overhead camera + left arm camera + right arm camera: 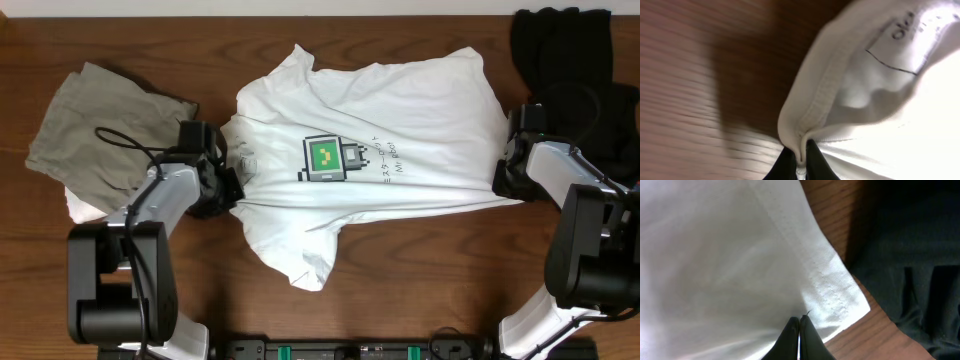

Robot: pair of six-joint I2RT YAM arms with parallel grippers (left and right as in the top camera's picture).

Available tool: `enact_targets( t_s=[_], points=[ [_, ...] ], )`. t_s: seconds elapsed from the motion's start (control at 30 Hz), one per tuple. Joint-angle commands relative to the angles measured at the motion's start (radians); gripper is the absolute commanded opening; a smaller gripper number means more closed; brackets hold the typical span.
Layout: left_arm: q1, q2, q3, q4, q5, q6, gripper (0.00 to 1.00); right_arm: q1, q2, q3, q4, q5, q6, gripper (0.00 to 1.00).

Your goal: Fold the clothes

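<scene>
The clothes in hand are a white short-sleeved T-shirt (400,110) lying spread across the middle of the table, its green square print (325,158) facing up. At the shirt's left end my left gripper (232,182) is shut on the ribbed collar (815,100). The wrist view shows a fold of that collar pinched between the black fingers of the left gripper (801,162). My right gripper (505,178) is at the shirt's right edge. Its jaws (800,322) are shut and rest on top of the thin cloth just inside the stitched hem (830,280).
A crumpled khaki garment (100,120) lies at the back left with a bit of white cloth (85,205) under it. A black garment (565,50) sits at the back right, close beside my right gripper (920,255). Bare wooden table (420,270) shows in front of the shirt.
</scene>
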Motion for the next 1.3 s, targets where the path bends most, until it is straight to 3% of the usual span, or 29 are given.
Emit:
enact_targets(
  t_s=[0.0,0.27,0.43,0.53,1.0,1.13,1.27],
  points=[
    [0.059,-0.005,0.008,-0.001,-0.126,-0.002,0.06,-0.008,0.05,-0.039,-0.012,-0.121,0.014,0.04],
    [0.107,-0.006,0.008,0.042,-0.128,0.006,0.08,-0.008,0.05,-0.039,-0.012,-0.121,0.014,0.04],
    [0.107,-0.006,0.009,0.051,-0.093,0.006,0.27,-0.008,0.05,-0.039,-0.015,-0.121,0.014,0.04],
    [0.107,-0.02,0.014,0.026,-0.026,0.006,0.3,-0.008,0.05,-0.039,-0.015,-0.121,0.014,0.04],
    [0.1,-0.43,0.019,-0.182,0.037,0.028,0.35,-0.008,0.05,-0.039,-0.014,-0.122,0.015,0.04],
    [0.058,-0.465,0.013,-0.245,0.113,0.028,0.36,-0.008,0.05,-0.039,-0.01,-0.13,0.014,0.04],
    [-0.019,-0.441,-0.028,-0.276,0.116,0.027,0.44,-0.008,0.05,-0.039,-0.008,-0.147,0.015,0.04]
  ],
)
